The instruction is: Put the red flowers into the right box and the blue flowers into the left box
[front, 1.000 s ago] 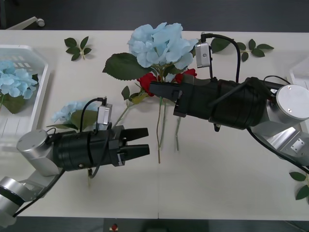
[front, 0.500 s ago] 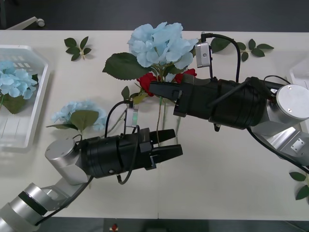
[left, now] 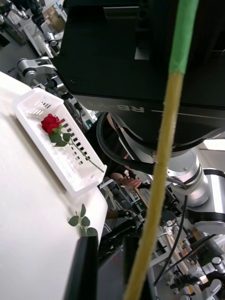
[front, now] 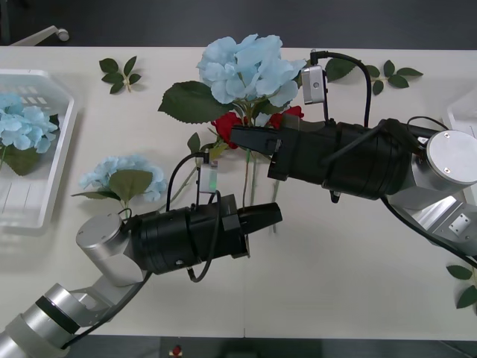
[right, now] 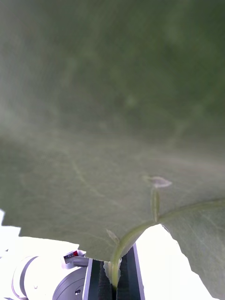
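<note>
My right gripper [front: 237, 136] is shut on a thin green stem [right: 123, 243] among the flowers at the table's middle. A broad green leaf [right: 112, 117] lies right in front of it [right: 116, 276]. Beside it are a large blue flower [front: 246, 66] and two red flowers [front: 226, 125], [front: 291, 113]. My left gripper [front: 270, 215] is closing on a long stem [left: 161, 154] just below the right gripper. I cannot tell which bloom that stem belongs to. A small blue flower [front: 123, 175] lies on the table. The left box [front: 65, 142] holds a blue flower [front: 26, 123]. The right box [left: 70, 164] holds a red flower [left: 50, 123].
Loose leaf sprigs lie at the back left [front: 119, 73], back right [front: 389, 74] and front right [front: 466, 285] of the table. The right arm's black body [front: 350, 160] spans the table's middle right, close above the left gripper.
The left arm swung right from beside the small blue flower to the stems below the right gripper, and its fingers are closing. The right arm has not moved.
</note>
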Robot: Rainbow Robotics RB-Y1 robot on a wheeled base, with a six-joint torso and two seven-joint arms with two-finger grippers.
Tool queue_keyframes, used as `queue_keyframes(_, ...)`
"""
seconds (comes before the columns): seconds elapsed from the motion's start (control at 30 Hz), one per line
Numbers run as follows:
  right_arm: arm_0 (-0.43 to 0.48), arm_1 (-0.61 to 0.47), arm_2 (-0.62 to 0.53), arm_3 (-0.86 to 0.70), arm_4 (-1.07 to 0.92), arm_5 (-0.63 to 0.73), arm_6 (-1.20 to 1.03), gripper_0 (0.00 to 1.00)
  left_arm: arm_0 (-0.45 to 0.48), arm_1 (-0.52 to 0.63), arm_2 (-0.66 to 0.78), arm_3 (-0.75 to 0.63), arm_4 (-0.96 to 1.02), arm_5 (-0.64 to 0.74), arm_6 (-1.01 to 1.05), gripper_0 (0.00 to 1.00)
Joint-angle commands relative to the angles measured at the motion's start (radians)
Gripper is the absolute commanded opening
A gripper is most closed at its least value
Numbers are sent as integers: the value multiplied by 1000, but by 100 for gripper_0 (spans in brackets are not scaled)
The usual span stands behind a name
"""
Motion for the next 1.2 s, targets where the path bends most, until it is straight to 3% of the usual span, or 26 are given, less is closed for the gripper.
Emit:
queue_keyframes(0.03,-14,2,-16,-44,-10,1,24,0,-25,5,-2,-30,9,-14,28,0)
queue_keyframes(0.17,-14,2,-16,-44,-8,0,21,4,-28,9,0,-30,17,-17,28,0)
queue_keyframes(0.2,-14,2,-16,-44,-8,0,19,25,-30,11,1,-30,20,-17,28,0)
queue_keyframes(0.23,-12,2,-16,-42,-10,0,18,70,-31,12,3,-30,23,-18,28,0)
queue_keyframes(0.27,-14,2,-16,-44,-8,-3,18,100,-31,12,4,-30,23,-18,28,0)
queue_keyframes(0.63,-12,0,-16,-42,-8,-5,16,100,-34,107,101,-30,22,-17,28,0)
queue_keyframes(0.97,-12,-14,-16,-44,-8,-2,5,100,-50,315,397,-30,-187,59,28,0)
queue_keyframes(1.2,-17,-70,-16,-38,133,-10,-185,100,-77,416,650,-27,-480,238,511,0)
